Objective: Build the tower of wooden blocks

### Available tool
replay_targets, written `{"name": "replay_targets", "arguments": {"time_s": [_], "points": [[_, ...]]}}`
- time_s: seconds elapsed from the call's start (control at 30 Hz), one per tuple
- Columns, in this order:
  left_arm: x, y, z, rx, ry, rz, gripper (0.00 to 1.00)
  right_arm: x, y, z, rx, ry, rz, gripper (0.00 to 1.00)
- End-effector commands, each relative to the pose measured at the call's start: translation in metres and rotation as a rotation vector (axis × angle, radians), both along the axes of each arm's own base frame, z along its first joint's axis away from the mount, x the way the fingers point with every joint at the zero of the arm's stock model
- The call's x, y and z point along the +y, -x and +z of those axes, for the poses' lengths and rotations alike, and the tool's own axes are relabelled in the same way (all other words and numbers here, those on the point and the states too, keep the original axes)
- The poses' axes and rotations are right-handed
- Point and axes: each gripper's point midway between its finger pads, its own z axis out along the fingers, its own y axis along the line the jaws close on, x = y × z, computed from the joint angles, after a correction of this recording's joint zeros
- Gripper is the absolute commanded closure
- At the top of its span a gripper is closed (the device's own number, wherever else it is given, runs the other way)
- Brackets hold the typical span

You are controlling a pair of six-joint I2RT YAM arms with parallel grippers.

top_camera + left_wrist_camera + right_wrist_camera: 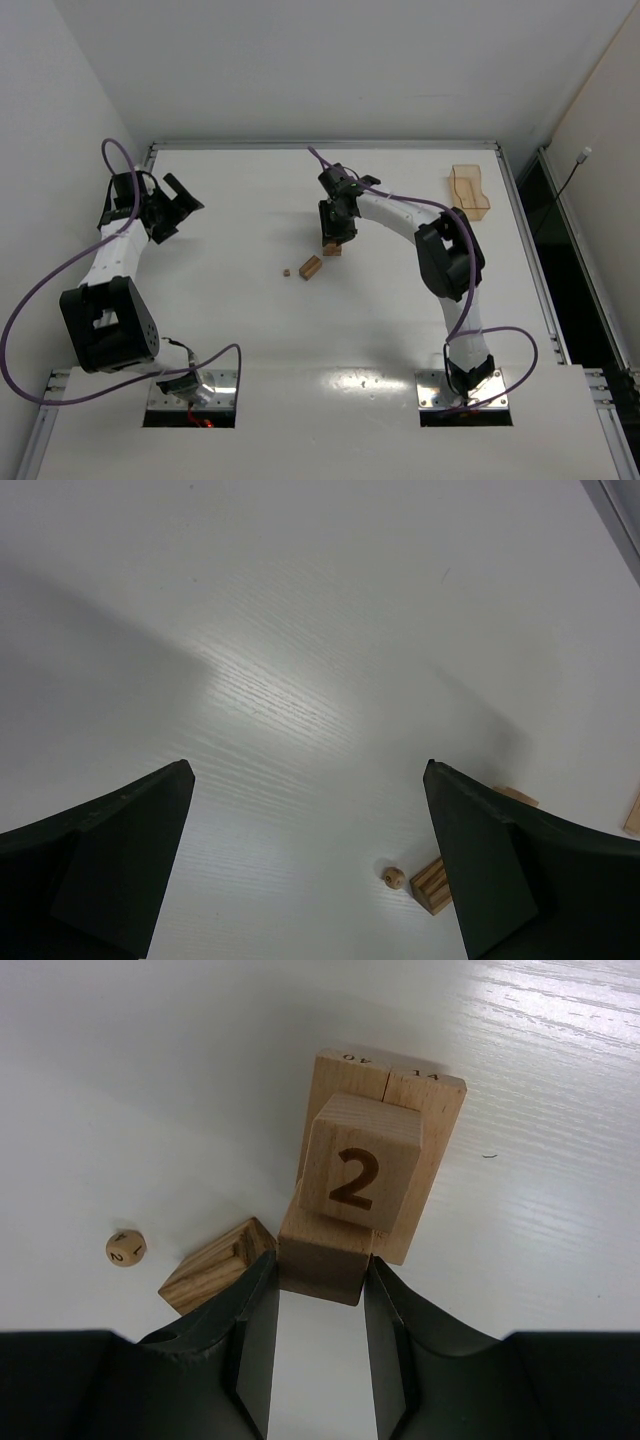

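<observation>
Right gripper pinches a wood block at the foot of the small tower, near table centre. A loose bar and small die lie at its eight o'clock. Left gripper, spread wide, holds nothing at nine o'clock. Tower looks only a few blocks along.

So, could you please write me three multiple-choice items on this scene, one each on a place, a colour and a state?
1. Where is the amber tray?
A) by the far right edge of the table
B) at its near left corner
C) in its middle

2. What colour are the cables on the arms?
A) yellow
B) purple
C) green

3. How is the left gripper set?
A) shut tight
B) half shut
C) wide open

Answers:
1 A: the top view shows the tray against the far right rail.
2 B: purple loops hang off both arms.
3 C: its fingers stand far apart with only bare table between them.
</observation>
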Motion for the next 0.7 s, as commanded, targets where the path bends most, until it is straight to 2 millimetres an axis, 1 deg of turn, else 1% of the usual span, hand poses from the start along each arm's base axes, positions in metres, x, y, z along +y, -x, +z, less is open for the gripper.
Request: {"name": "replay_targets", "arguments": {"time_s": [0.0, 0.13, 0.17, 0.27, 0.33, 0.37, 0.5, 0.53, 0.57, 0.6, 0.67], "points": [[0.005, -0.015, 0.019, -0.063, -0.014, 0.008, 0.0, 0.007, -0.011, 0.014, -0.034, -0.032, -0.015, 1.0], [0.004, -0.015, 0.019, -0.065, -0.008, 0.001, 0.0, 0.007, -0.011, 0.014, -0.034, -0.032, -0.015, 1.0], [0.004, -0.015, 0.019, -0.065, -0.008, 0.001, 0.0, 0.002, -0.015, 0.014, -0.039, -0.025, -0.028, 1.0], [0.004, -0.015, 0.019, -0.065, -0.008, 0.001, 0.0, 0.002, -0.015, 0.014, -0.039, -0.025, -0.028, 1.0], [0.004, -0.015, 0.019, -0.065, -0.008, 0.001, 0.0, 0.001, -0.012, 0.011, -0.031, -0.02, -0.028, 1.0], [0.004, -0.015, 0.016, -0.056, -0.005, 0.001, 0.0, 0.001, -0.013, 0.015, -0.039, -0.025, -0.028, 1.0], [0.004, -0.015, 0.016, -0.056, -0.005, 0.001, 0.0, 0.001, -0.013, 0.015, -0.039, -0.025, -0.028, 1.0], [0.004, -0.015, 0.016, -0.056, -0.005, 0.001, 0.0, 0.0, -0.011, 0.012, -0.031, -0.02, -0.028, 1.0], [0.004, -0.015, 0.016, -0.056, -0.005, 0.001, 0.0, 0.0, -0.011, 0.012, -0.031, -0.02, -0.028, 0.98], [0.004, -0.015, 0.016, -0.056, -0.005, 0.001, 0.0, -0.004, -0.013, 0.012, -0.031, -0.02, -0.037, 0.91], [0.004, -0.015, 0.016, -0.056, -0.005, 0.001, 0.0, -0.004, -0.013, 0.012, -0.031, -0.02, -0.037, 0.8]]}}
